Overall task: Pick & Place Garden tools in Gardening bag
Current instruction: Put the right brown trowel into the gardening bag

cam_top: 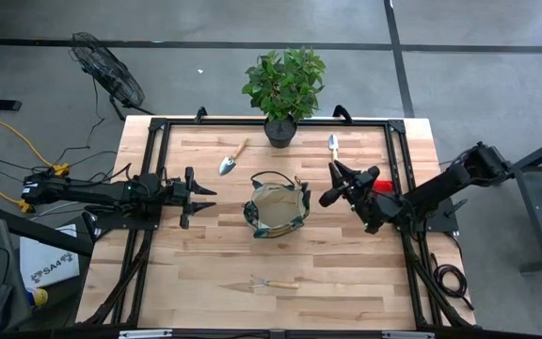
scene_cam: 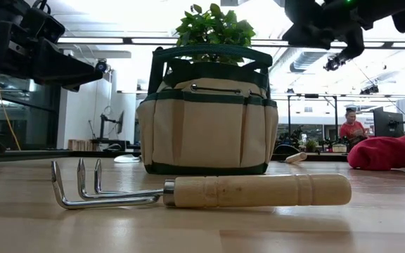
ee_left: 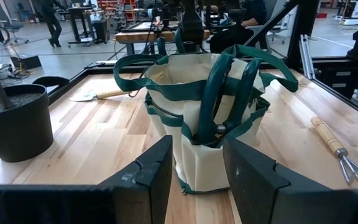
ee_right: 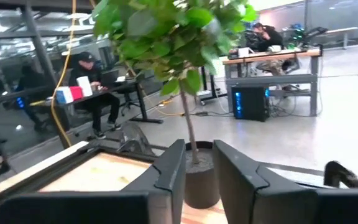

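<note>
step: reach for a tool | right gripper beside gardening bag, open, empty | left gripper open, waits | next: grab trowel

Wooden table with bag, trowels, fork, pot.

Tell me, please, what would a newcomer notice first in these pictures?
Probably the tan bag with green trim, standing in the middle of the table between the two arms. Next, the leafy potted plant at the far edge, and the hand fork lying alone near the front.
</note>
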Controlling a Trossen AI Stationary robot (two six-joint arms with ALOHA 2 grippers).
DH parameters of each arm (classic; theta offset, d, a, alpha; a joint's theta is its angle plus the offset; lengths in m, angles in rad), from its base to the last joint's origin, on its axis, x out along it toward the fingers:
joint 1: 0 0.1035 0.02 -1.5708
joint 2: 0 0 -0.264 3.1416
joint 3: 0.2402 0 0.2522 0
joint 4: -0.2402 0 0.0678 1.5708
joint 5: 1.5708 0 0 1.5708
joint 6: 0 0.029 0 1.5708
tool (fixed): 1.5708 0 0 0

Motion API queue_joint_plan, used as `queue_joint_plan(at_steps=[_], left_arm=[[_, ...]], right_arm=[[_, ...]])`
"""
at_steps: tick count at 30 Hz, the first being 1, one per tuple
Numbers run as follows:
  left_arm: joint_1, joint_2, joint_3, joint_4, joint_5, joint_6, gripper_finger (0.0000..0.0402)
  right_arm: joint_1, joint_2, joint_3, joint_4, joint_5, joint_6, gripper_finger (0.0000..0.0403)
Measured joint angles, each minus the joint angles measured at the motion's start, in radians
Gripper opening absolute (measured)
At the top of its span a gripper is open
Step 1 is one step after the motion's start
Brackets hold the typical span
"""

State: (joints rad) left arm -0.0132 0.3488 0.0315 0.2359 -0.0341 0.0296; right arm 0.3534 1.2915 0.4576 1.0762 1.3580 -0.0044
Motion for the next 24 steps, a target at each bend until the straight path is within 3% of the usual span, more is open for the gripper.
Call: queue_joint_plan(at_steps=[14, 17, 24], left_arm=[[0.0, 0.0, 0.0, 0.0, -0.002, -0.001, 0.0138], [0.0, 0.0, 0.0, 0.0, -0.003, -0.001, 0.0138], [0.0, 0.0, 0.0, 0.0, -0.003, -0.001, 0.0138]], right_arm=[[-0.023, -0.072, 0.002, -0.003, 0.145, -0.054, 0.0223], [-0.022, -0.074, 0.029, -0.003, 0.204, -0.112, 0.0236], [-0.038, -0.075, 0.111, 0.016, 0.213, -0.282, 0.0233]])
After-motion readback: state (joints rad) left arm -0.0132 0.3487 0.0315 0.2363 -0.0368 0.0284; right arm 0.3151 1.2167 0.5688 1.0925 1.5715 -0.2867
